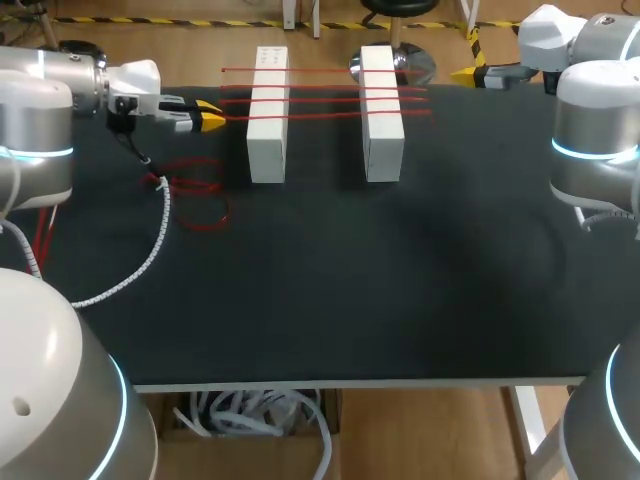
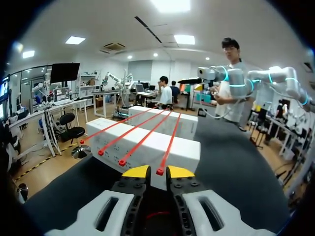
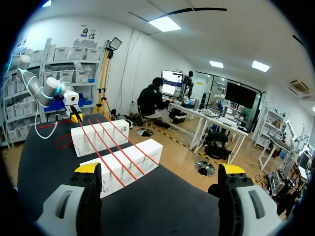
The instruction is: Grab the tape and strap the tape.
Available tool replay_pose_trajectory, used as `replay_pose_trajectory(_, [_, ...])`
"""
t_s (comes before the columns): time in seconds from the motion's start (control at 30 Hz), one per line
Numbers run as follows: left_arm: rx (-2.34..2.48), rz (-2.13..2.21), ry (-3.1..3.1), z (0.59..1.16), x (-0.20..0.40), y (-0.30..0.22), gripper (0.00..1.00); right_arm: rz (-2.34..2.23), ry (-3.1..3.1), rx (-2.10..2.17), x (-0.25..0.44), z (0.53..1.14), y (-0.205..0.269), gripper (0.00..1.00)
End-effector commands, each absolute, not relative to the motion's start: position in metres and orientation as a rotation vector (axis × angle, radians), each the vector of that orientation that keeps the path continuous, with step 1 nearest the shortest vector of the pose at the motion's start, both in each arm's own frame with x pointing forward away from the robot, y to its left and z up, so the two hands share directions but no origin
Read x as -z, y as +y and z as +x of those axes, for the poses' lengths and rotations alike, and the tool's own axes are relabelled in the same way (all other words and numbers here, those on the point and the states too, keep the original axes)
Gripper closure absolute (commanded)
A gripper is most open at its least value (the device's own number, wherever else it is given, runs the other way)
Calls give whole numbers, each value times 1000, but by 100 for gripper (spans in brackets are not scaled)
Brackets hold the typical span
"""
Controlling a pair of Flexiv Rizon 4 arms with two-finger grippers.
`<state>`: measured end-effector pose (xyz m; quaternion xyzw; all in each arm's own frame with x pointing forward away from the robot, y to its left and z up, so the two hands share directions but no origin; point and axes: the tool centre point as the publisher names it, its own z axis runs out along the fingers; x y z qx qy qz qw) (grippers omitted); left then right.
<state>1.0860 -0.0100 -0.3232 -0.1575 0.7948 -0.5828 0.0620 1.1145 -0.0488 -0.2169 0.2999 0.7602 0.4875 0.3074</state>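
- Count: four red tapes (image 2: 146, 137) stretched over two white blocks (image 1: 268, 125); one loose red coil (image 1: 200, 205) beside them.
- Level left gripper (image 1: 213, 116) is slightly open at one tape's end.
- Level right gripper (image 1: 462, 73), far edge: fingers spread.

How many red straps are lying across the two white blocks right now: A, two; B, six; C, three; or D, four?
D: four straps run side by side over both blocks, and the left wrist view shows four separate red ends.
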Motion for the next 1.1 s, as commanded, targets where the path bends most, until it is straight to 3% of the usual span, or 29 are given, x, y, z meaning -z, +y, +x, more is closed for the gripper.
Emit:
replay_pose_trajectory(0.03, [1764, -468, 2411, 1089, 323, -9, 87, 793, 2011, -1290, 217, 1114, -49, 0])
replay_pose_trajectory(0.13, [1766, -457, 2415, 1089, 323, -9, 90, 793, 2011, -1290, 217, 1114, -49, 0])
replay_pose_trajectory(0.2, [1766, -451, 2416, 1089, 322, -9, 100, 793, 2011, -1290, 217, 1114, -49, 0])
replay_pose_trajectory(0.77, [1815, -376, 2411, 1085, 307, -9, 100, 793, 2011, -1290, 217, 1114, -49, 0])
replay_pose_trajectory(1.1, [2025, -340, 2234, 1082, 262, -8, 100, 793, 2011, -1290, 217, 1114, -49, 0])
